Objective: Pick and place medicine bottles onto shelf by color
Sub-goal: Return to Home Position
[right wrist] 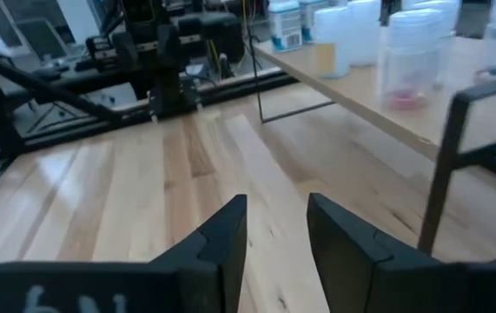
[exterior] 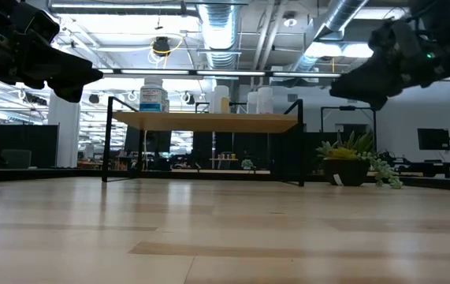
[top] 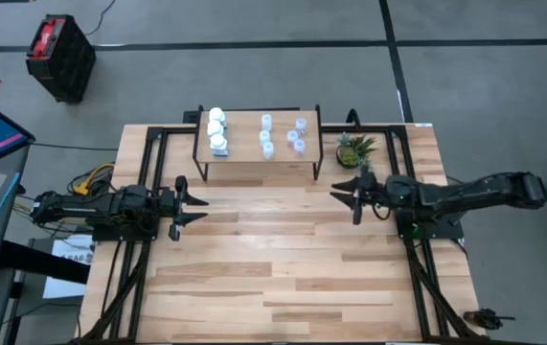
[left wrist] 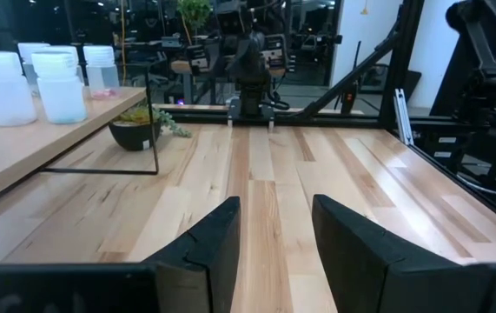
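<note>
The left gripper (top: 193,200) hangs above the left side of the slatted wooden tabletop (top: 273,278), fingers spread apart and holding nothing; the right gripper (top: 347,195) faces it from the right side, near the potted plant (top: 354,150), likewise spread and empty. Behind them the shelf (top: 244,161) stands at the tabletop's far edge, carrying three white bottles (top: 216,130) in a column at its left end and six translucent bottles (top: 281,134) in two columns toward its right. Surround: grey floor (top: 254,24) with a red-and-black case (top: 59,57) at far left, ceiling ducts (exterior: 217,24) overhead.
</note>
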